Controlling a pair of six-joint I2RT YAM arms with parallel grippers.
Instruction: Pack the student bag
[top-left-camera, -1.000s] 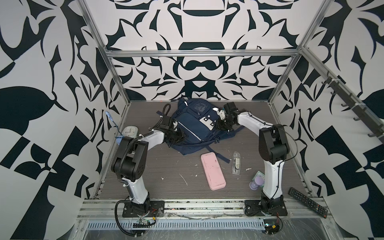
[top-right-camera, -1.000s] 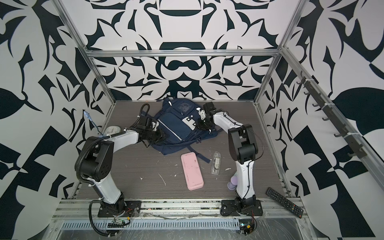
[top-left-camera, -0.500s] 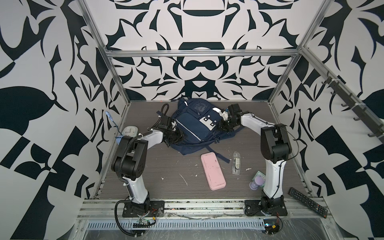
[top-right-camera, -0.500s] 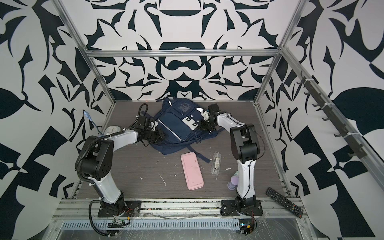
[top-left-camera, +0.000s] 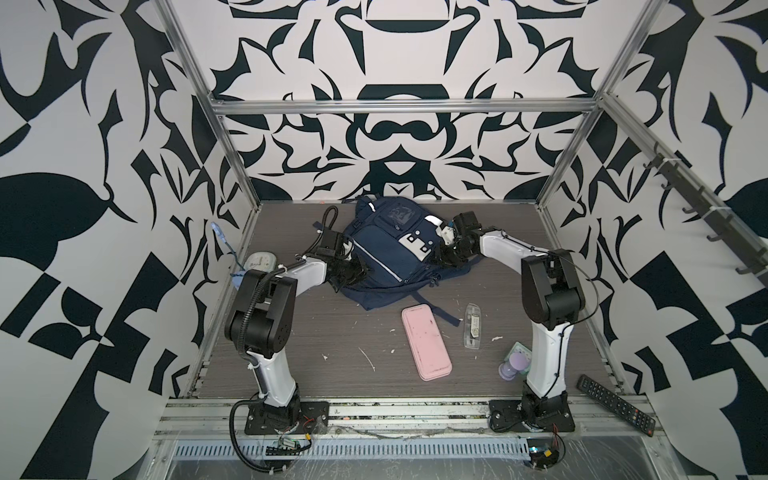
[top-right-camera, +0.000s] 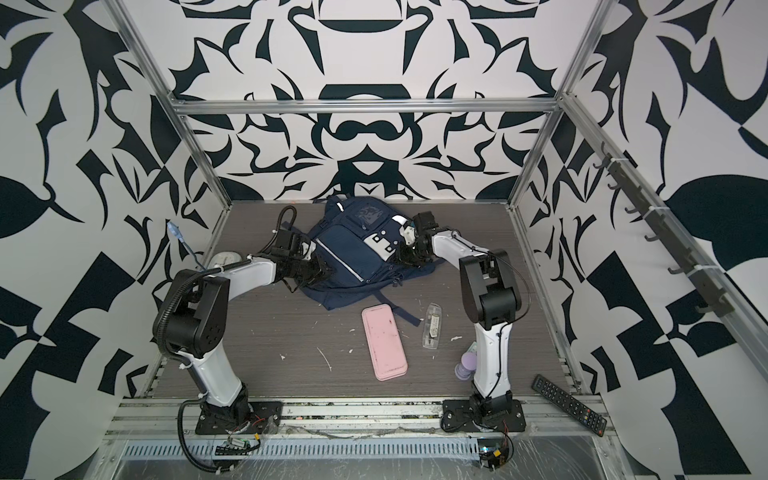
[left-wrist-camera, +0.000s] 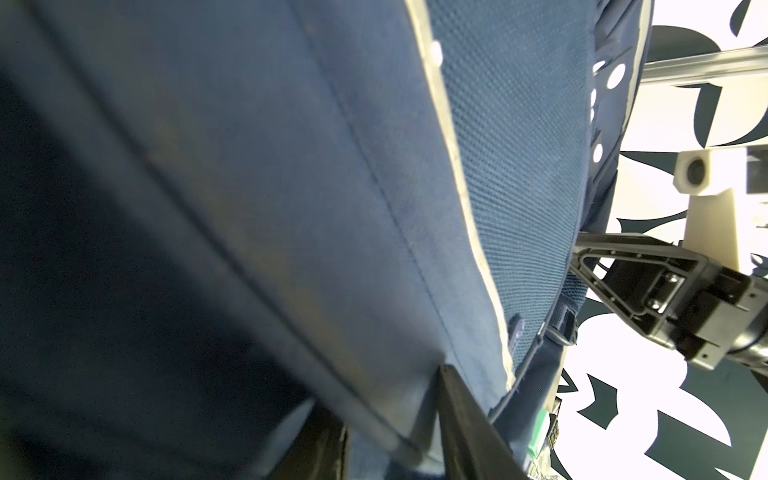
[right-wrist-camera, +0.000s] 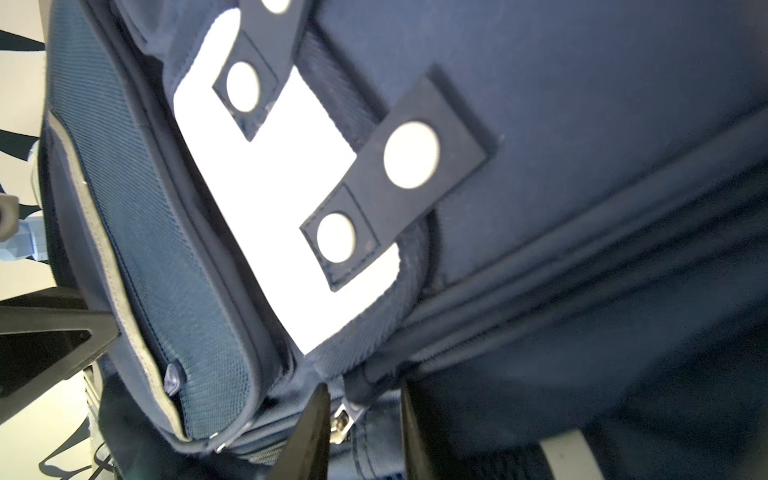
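Student bag on tabletop: L fingers pinch navy side fabric, R fingers straddle zip pull, grip unclear. White dotted patch up.

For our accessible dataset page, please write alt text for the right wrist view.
A navy student bag fills the view, its white patch crossed by dark tabs with pale dots. The right gripper has its two dark fingers either side of a metal zip pull.

Robotics lab cell — aluminium frame, patterned walls, arms bolted to rail
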